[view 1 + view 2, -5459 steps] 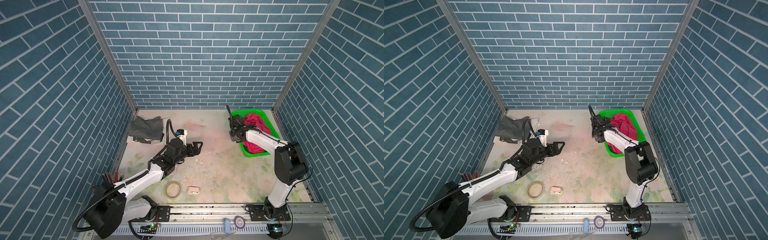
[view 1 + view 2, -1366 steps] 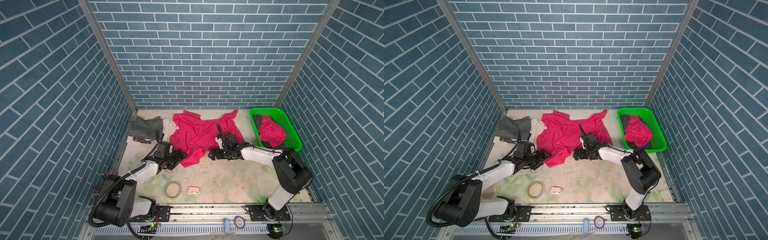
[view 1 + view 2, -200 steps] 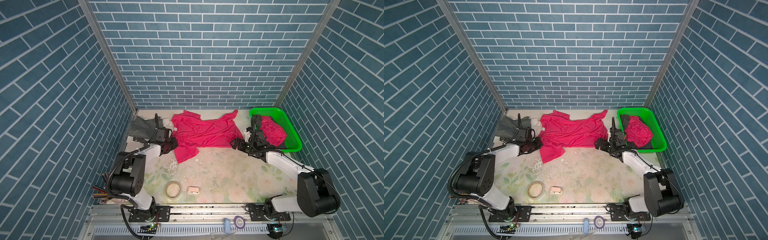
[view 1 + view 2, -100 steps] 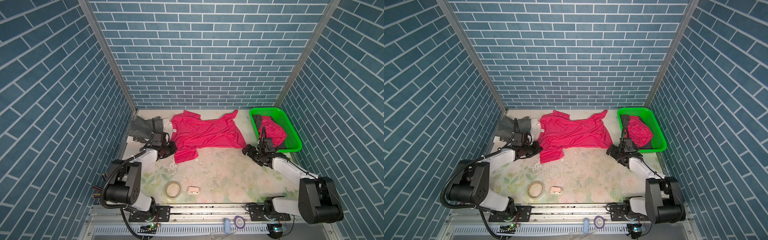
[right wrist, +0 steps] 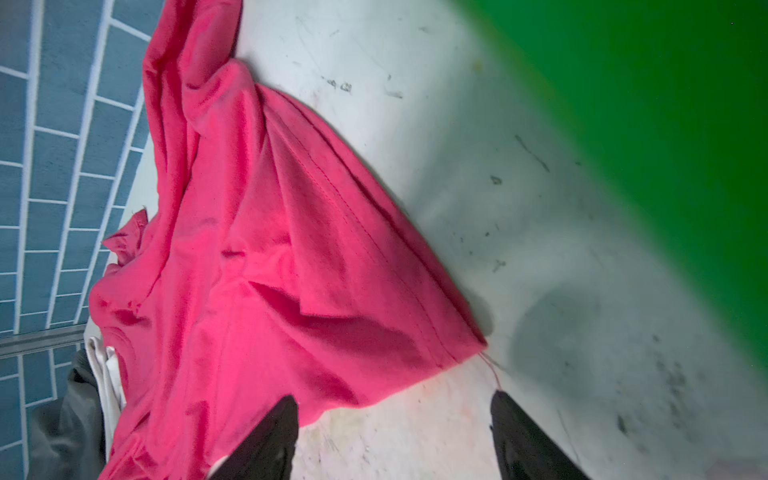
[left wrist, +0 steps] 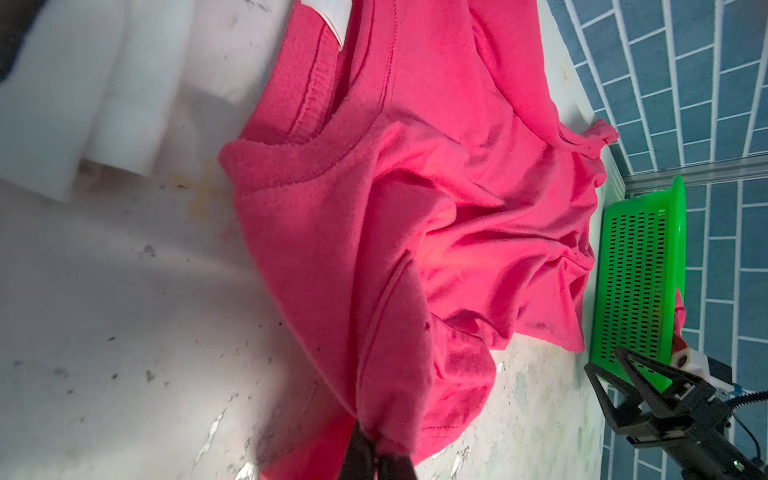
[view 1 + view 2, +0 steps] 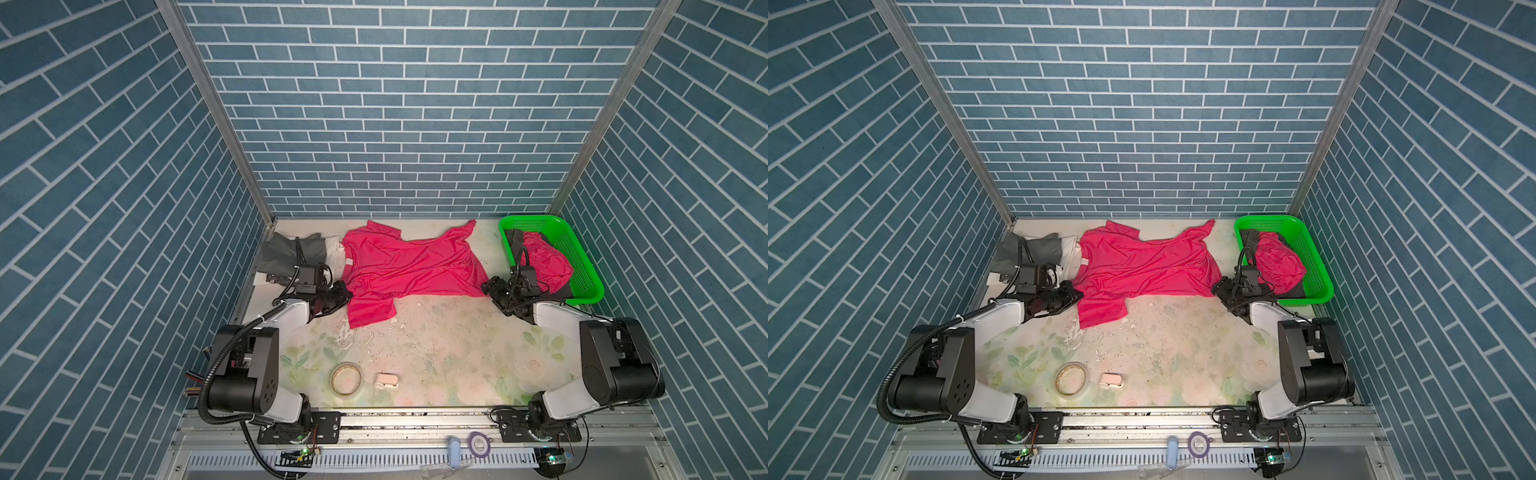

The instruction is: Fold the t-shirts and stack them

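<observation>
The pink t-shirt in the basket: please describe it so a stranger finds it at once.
Look at the green basket in the far right corner of the table. The crumpled pink t-shirt lies inside it. The other pink t-shirt is spread out on the table, outside the basket.

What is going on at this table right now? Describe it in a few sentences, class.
Two robot arms work on a pink t-shirt spread on the table. The left gripper is shut on cloth by its sleeve; the right gripper is open just short of the hem corner, gripping nothing. Another pink shirt sits in the green basket, and folded grey cloth lies at the far left corner.
</observation>
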Motion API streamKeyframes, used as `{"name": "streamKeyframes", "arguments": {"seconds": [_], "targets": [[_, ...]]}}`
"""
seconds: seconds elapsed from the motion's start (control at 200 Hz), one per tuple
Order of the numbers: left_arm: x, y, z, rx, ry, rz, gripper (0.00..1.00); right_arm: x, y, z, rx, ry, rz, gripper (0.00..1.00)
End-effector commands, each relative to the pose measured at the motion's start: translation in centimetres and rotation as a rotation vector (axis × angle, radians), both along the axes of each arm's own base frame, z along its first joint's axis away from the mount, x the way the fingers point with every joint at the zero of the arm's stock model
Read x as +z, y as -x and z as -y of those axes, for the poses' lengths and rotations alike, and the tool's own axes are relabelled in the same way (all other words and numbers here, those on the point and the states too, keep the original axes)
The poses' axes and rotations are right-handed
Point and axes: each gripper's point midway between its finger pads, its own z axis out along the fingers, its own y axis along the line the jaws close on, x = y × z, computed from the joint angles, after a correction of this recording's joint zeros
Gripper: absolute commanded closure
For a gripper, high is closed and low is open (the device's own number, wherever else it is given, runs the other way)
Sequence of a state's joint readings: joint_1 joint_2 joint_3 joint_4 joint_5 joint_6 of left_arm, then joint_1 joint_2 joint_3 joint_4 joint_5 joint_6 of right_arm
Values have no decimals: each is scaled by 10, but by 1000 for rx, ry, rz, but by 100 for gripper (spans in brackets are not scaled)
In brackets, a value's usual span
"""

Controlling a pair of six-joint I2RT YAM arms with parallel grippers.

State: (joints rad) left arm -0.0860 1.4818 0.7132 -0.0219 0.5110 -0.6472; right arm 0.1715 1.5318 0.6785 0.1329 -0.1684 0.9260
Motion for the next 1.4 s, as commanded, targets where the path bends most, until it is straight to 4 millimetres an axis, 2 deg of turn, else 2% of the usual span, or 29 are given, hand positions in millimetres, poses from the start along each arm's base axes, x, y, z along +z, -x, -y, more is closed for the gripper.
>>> {"name": "streamKeyframes", "arguments": {"seconds": [0.0,0.1,0.285,0.33,0.38,0.43,0.545,0.63,0.795,1.155,1.245,1.34,1.395], "targets": [[7,3,3,-9,38,15,100,-26,8,-6,-105,-94,-117,32],[6,7,5,-9,55,10,100,-32,5,-6,-141,-91,-110,40],[0,18,7,-9,83,-5,100,-30,4,-7,-182,-162,-47,68],[-2,21,7,-7,86,-11,100,-29,5,-6,-193,-170,-39,72],[-5,23,8,-7,91,-16,100,-25,6,-6,-194,-167,-32,71],[-7,25,8,-3,96,-20,100,-21,8,-3,-199,-155,-28,66],[-13,28,7,3,95,-28,98,-12,14,0,-203,-143,-13,44],[-17,28,8,2,102,-33,98,-7,19,-1,-206,-132,-22,32],[-17,27,8,2,105,-33,96,-10,32,6,-265,-119,-49,28],[-15,28,8,-5,100,-33,72,-39,9,-4,-312,-156,-120,36],[-14,29,8,-3,97,-31,62,-46,6,-5,-335,-158,-134,40],[-15,30,7,-2,93,-36,55,-53,4,-4,-361,-157,-137,51],[-16,30,6,-1,86,-40,50,-55,2,-5,-364,-171,-120,66]]}}
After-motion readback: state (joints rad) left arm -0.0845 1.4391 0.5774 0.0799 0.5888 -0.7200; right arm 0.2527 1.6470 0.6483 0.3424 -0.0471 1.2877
